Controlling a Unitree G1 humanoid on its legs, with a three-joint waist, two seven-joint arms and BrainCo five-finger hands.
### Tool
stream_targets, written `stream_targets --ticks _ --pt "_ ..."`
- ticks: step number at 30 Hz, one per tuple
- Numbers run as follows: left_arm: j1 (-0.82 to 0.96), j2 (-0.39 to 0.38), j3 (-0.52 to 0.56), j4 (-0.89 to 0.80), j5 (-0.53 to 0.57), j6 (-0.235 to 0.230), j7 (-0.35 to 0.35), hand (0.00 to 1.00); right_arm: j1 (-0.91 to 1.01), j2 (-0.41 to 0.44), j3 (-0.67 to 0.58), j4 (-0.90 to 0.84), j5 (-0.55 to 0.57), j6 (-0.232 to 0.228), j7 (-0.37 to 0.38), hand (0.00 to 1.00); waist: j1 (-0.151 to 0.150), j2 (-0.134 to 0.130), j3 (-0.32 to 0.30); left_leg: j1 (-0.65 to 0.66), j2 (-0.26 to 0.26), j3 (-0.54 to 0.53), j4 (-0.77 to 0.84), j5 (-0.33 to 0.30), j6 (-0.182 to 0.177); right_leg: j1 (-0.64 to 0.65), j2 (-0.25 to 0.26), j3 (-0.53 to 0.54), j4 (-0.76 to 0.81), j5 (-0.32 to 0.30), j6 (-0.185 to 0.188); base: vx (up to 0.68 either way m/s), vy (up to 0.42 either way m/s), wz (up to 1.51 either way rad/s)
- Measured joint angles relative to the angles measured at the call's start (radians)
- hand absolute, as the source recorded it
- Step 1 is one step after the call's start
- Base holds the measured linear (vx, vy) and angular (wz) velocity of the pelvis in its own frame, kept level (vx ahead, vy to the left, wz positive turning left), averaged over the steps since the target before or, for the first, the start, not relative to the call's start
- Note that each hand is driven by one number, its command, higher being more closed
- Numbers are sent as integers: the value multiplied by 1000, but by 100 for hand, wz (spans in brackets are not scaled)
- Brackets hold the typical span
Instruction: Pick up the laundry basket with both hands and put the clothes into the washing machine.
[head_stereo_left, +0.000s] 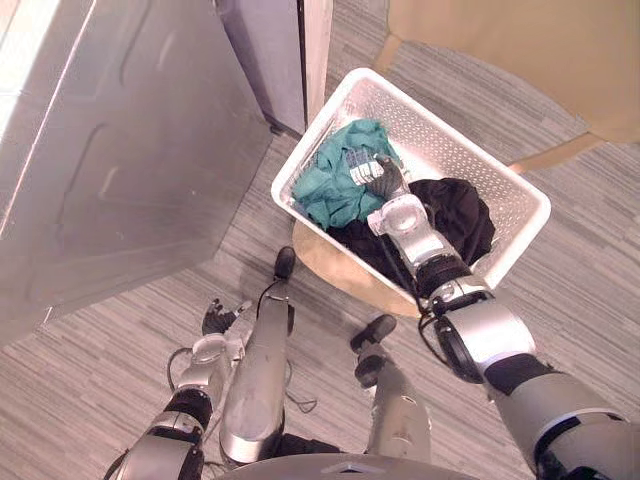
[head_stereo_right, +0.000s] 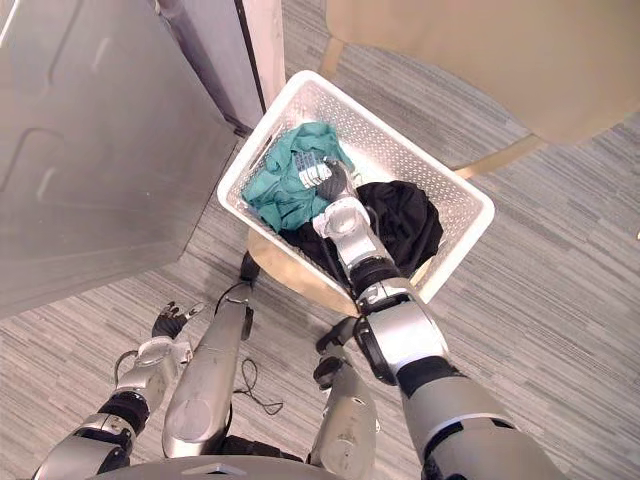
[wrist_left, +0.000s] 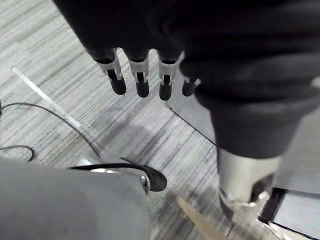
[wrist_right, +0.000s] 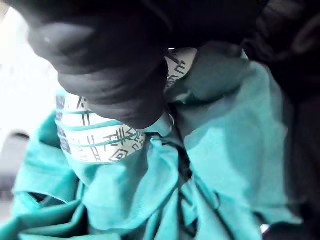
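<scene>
Right hand (head_stereo_left: 386, 183) is pressing into the teal garment (head_stereo_left: 335, 192) by the laundry basket's (head_stereo_left: 455, 150) left corner, its grip hidden; bunching cloth deeply before lifting looks wise.

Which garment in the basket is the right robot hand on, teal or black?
The teal garment, the one with a patterned white patch: the right robot hand sits on it. The black garment lies beside the forearm.

Grey striped floor (head_stereo_left: 600, 280), tan furniture (head_stereo_left: 520, 40)
</scene>
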Motion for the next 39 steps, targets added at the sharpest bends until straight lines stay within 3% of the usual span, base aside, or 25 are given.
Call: stream_targets --ticks 1,7,10,14,25,35,38,39 --pt "-2 -6 0 1 -6 0 0 0 27 22 -26 -29 118 -20 -13 100 -2 0 0 6 0 0 -6 4 -1 0 -3 1 7 -1 0 -66 4 5" --pt "-16 -19 2 36 -4 9 -9 0 141 140 -13 -141 483 -80 4 100 -20 -1 -1 36 3 26 -19 12 0 -1 -16 22 28 -5 1 -42 -5 -7" --pt "-21 -19 2 50 37 24 -8 0 208 182 58 -186 669 -90 21 100 -29 -1 -1 66 3 36 -30 14 -1 10 -20 34 30 -5 1 -13 -26 -15" --pt "-21 -18 -1 70 76 37 -8 0 294 212 166 -200 805 -78 66 100 -46 -2 -1 122 2 41 -58 22 -7 48 -33 33 53 -27 -1 -5 -21 4" --pt "45 0 -2 63 93 50 -16 0 448 245 231 -437 1016 -86 112 100 -86 -3 -1 289 -17 36 -188 80 -22 120 -82 26 159 -108 -1 -30 -56 9" --pt "157 -6 51 102 115 59 -39 0 607 245 219 -523 1072 -98 131 100 -138 -14 -167 400 -12 84 -272 93 -31 166 -78 57 144 -125 9 43 -71 -11" --pt "179 -5 63 106 115 68 -44 0 622 245 209 -540 1096 -101 131 100 -148 -15 -187 454 -4 92 -284 89 -37 222 -65 58 114 -119 15 36 -59 -10" --pt "199 -11 85 104 115 73 -46 0 635 249 189 -541 1109 -102 131 100 -148 -14 -225 468 0 97 -284 86 -41 244 -54 59 91 -112 17 14 -50 -6"
